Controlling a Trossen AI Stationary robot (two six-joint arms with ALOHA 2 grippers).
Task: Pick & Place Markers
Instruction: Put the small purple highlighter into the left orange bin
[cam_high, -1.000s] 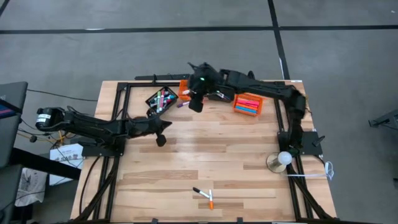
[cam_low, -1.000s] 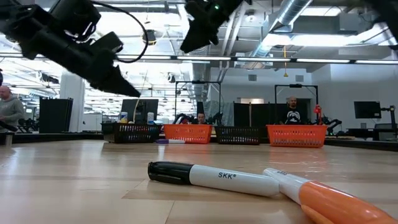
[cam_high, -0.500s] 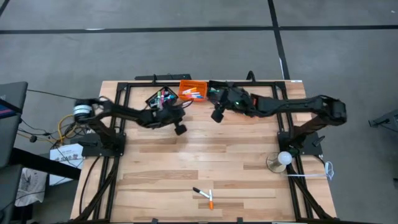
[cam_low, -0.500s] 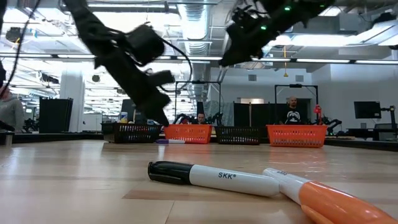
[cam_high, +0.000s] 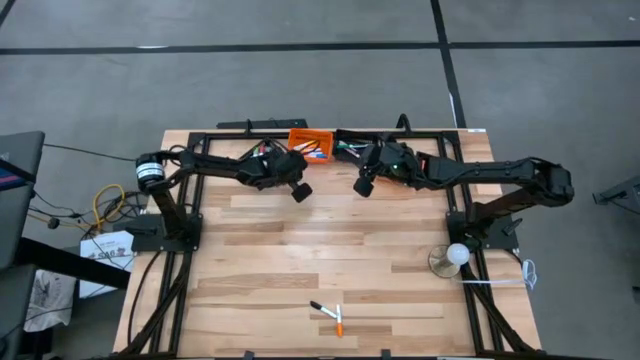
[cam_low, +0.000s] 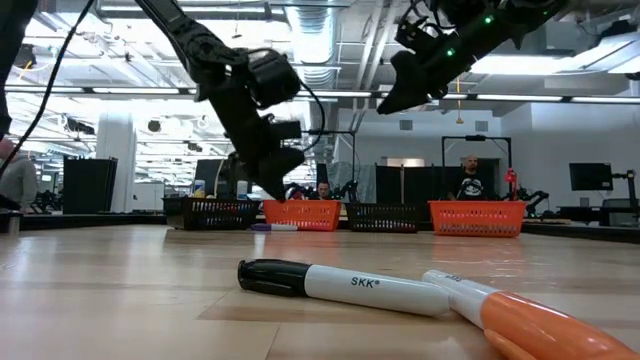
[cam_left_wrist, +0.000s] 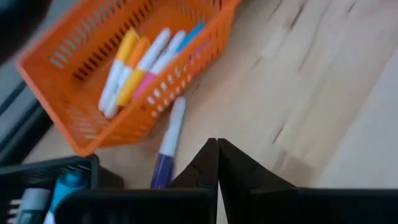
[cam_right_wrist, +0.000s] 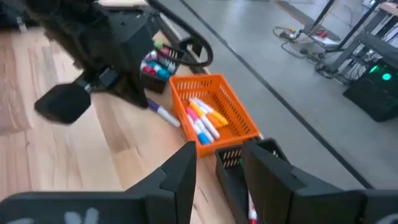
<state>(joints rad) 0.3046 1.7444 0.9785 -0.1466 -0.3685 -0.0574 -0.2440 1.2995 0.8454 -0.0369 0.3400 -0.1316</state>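
Two markers lie loose near the table's front edge: a white one with a black cap (cam_high: 322, 307) (cam_low: 340, 285) and an orange one (cam_high: 339, 321) (cam_low: 520, 322). A purple marker (cam_left_wrist: 168, 146) (cam_right_wrist: 164, 115) lies on the wood beside the orange bin (cam_high: 310, 144) (cam_left_wrist: 130, 74), which holds several markers. My left gripper (cam_high: 300, 190) (cam_left_wrist: 217, 158) is shut and empty, just in front of that bin. My right gripper (cam_high: 363, 187) (cam_right_wrist: 219, 165) hovers open to its right, holding nothing.
A black bin (cam_right_wrist: 155, 62) (cam_left_wrist: 46, 186) with markers sits left of the orange one, under my left arm. Another black bin (cam_right_wrist: 239, 171) stands to its right. In the low view a row of black and orange bins (cam_low: 300, 213) lines the far edge. A lamp (cam_high: 456, 256) stands at the right.
My left gripper has swung toward the table's right and far edge, up to the orange bin, staying shut. My right gripper has drawn away from above the bins toward the table's right and come lower, tipping toward level.
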